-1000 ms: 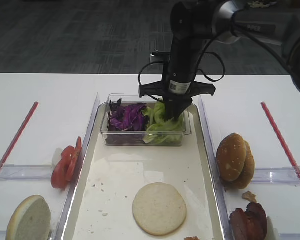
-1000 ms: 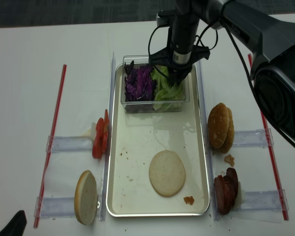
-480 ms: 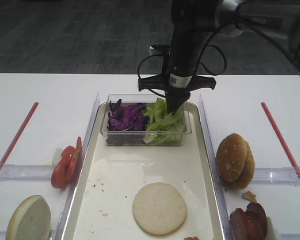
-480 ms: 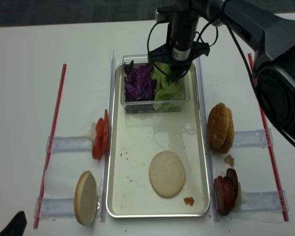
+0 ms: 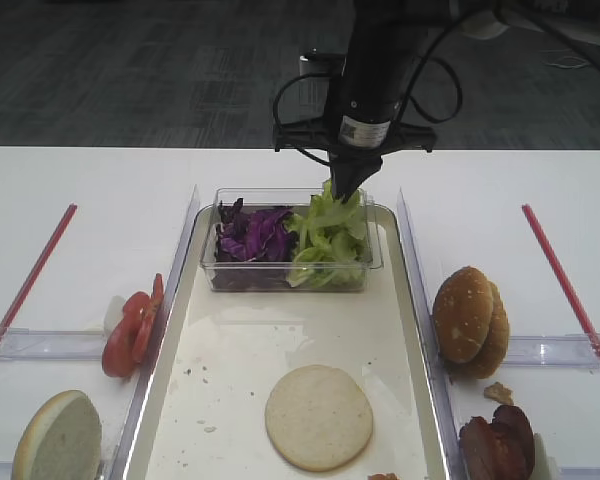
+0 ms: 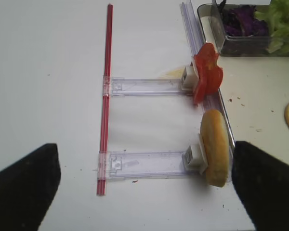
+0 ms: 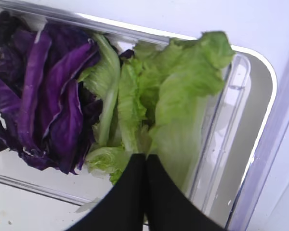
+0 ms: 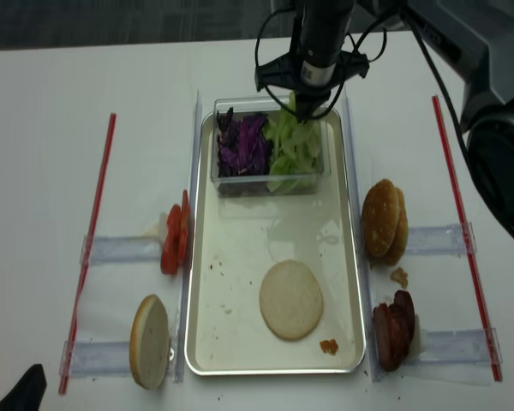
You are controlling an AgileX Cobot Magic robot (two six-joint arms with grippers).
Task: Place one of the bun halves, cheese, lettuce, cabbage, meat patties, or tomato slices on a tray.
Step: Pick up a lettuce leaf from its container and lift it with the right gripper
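My right gripper (image 5: 342, 190) hangs over the clear tub (image 5: 280, 278) at the tray's far end, shut on the tip of a curly light-green lettuce (image 5: 328, 225) leaf that trails down into the tub. In the right wrist view the black fingertips (image 7: 135, 166) are pressed together at the leaf (image 7: 183, 96), with purple cabbage (image 7: 53, 96) to its left. One bun half (image 5: 318, 416) lies flat on the cream tray (image 5: 280, 320). My left gripper (image 6: 144, 187) is open above the table, left of the tray, near an upright bun half (image 6: 215, 147) and the tomato slices (image 6: 207, 77).
Bun halves (image 5: 470, 320) and meat patties (image 5: 500, 440) stand in clear holders right of the tray. Tomato slices (image 5: 130, 325) and another bun half (image 5: 58, 438) stand on the left. Red strips (image 5: 30, 275) (image 5: 565, 285) lie along both outer sides. A crumb (image 8: 329, 347) sits on the tray.
The right gripper closed down among the lettuce in the tub, then rose out of it, drawing a leaf upward. The left arm has not moved.
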